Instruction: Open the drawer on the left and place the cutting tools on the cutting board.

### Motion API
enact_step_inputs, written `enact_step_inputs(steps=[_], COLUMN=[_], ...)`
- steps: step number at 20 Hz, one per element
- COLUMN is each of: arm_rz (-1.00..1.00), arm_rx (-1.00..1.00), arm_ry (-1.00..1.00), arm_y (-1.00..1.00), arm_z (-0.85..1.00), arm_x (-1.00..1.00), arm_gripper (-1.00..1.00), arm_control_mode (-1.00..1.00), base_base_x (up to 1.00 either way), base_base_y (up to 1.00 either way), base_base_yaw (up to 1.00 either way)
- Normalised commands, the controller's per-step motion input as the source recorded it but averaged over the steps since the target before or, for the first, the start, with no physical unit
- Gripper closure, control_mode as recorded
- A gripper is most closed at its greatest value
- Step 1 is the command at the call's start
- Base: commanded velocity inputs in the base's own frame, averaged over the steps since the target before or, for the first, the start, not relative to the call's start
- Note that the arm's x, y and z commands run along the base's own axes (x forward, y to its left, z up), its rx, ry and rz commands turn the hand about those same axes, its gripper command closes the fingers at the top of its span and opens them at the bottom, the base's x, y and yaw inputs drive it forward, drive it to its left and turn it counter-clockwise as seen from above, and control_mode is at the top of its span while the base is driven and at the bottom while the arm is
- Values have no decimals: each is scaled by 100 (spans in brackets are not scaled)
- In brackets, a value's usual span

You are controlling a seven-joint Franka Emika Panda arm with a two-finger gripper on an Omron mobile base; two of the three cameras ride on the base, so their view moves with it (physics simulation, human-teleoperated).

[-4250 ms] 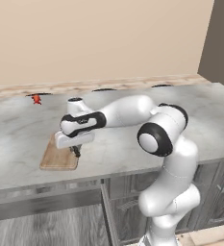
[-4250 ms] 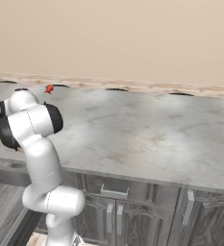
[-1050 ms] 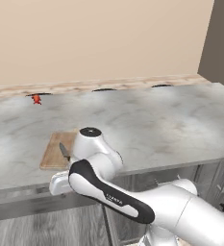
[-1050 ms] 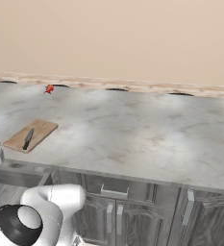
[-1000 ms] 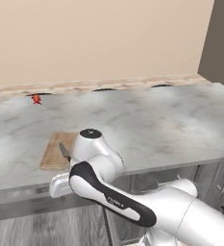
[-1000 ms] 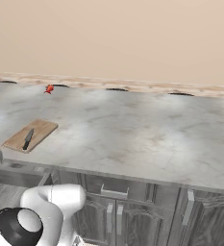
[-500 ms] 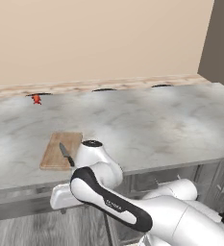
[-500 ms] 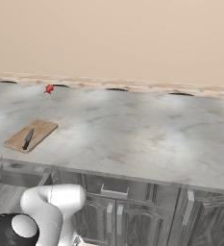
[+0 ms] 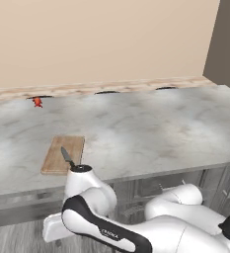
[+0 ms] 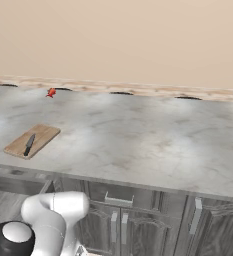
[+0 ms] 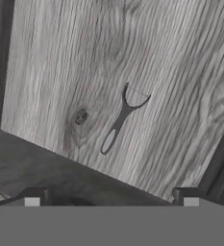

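The arm has folded lower than half a second ago: its elbow now sits below the desk [image 9: 136, 133] edge in the left base view, and its top joint overlaps the board's near right corner. The board shows all but that corner now, at about 8 o'clock on the desk, with the knife [image 9: 67, 156] lying on its near half, handle toward the front edge. In the right base view the board [image 10: 33, 140] and knife [image 10: 29, 144] sit at 9 o'clock, as before, and the red object [image 10: 51, 92] stays at 11 o'clock by the wall.

The hand [image 11: 111, 196] looks down into the open drawer [image 11: 46, 72], fingers [image 11: 32, 197] spread wide apart and holding nothing. A small dark Y-shaped tool [image 11: 121, 120] lies alone on the drawer's grey wood-grain floor, just above centre in the hand view, forked end toward 1 o'clock.
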Motion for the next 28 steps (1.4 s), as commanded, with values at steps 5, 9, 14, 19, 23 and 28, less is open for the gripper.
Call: enact_step_inputs(steps=[5, 9, 14, 19, 23, 28], arm_rz=[-8, -10, -10, -6, -3, -2], arm_rx=[-13, -12, -10, -3, 0, 0], arm_ry=[0, 2, 1, 2, 1, 1], arm_y=[9, 0, 0, 0, 5, 10], arm_z=[-31, -46, -53, -47, -39, -35], arm_x=[-37, -6, -1, 0, 0, 0], arm_gripper=[-100, -100, -100, -100, -100, -100], arm_control_mode=[-100, -100, -100, -100, -100, -100], base_base_x=[0, 0, 0, 0, 0, 0], base_base_y=[0, 0, 0, 0, 0, 0], base_base_yaw=[0, 0, 0, 0, 0, 0])
